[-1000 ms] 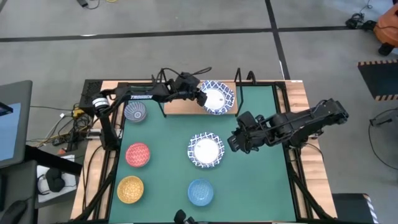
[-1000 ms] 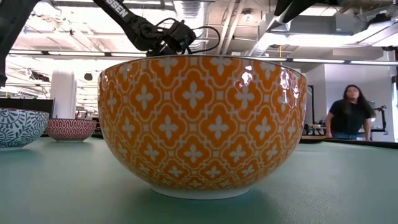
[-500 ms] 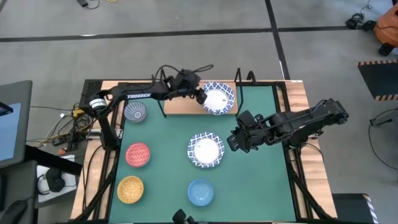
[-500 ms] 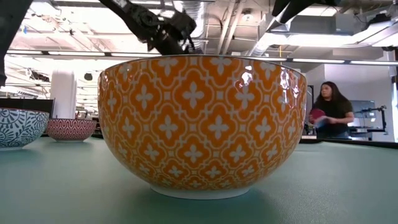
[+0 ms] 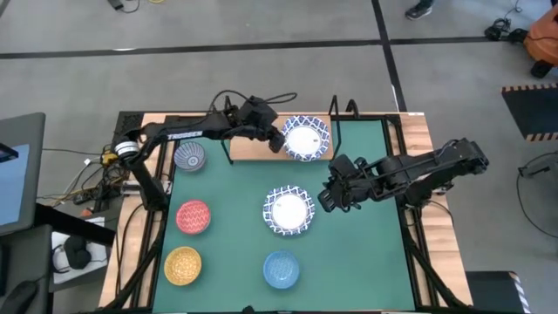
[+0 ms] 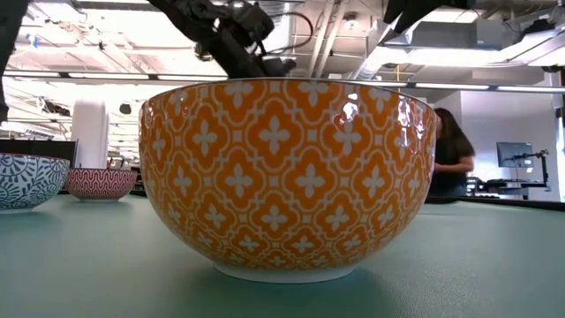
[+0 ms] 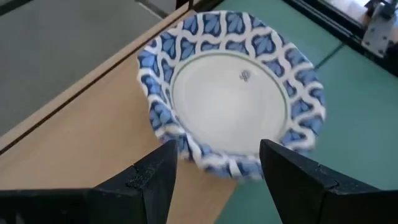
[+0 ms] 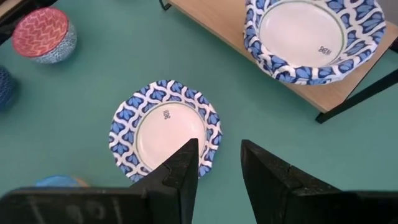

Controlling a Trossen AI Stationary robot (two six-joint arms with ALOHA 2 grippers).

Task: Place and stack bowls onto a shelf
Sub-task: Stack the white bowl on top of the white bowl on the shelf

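A stack of white bowls with blue lattice rims (image 5: 305, 138) (image 7: 233, 106) sits on the right end of the light-wood shelf (image 5: 257, 150). My left gripper (image 5: 277, 136) (image 7: 214, 165) is open just to their left, with a finger on either side of the near rim, apart from it. Another white lattice bowl (image 5: 288, 210) (image 8: 165, 134) rests on the green mat. My right gripper (image 5: 324, 199) (image 8: 217, 165) hovers open just to its right. The grey-blue (image 5: 189, 157), red (image 5: 193, 216), yellow (image 5: 183, 264) (image 6: 287, 177) and blue (image 5: 281, 269) bowls stand on the mat.
Black shelf posts (image 5: 334, 109) stand upright at the far edge beside the stack. The green mat (image 5: 366, 253) has bare room on its right half. Cables and a box lie off the table's left side (image 5: 96, 170). A person (image 6: 450, 155) moves in the room behind.
My left gripper has drawn back a little from the stacked bowls toward the table's left and risen. The stack stays on the shelf. A person in the background has walked across the room.
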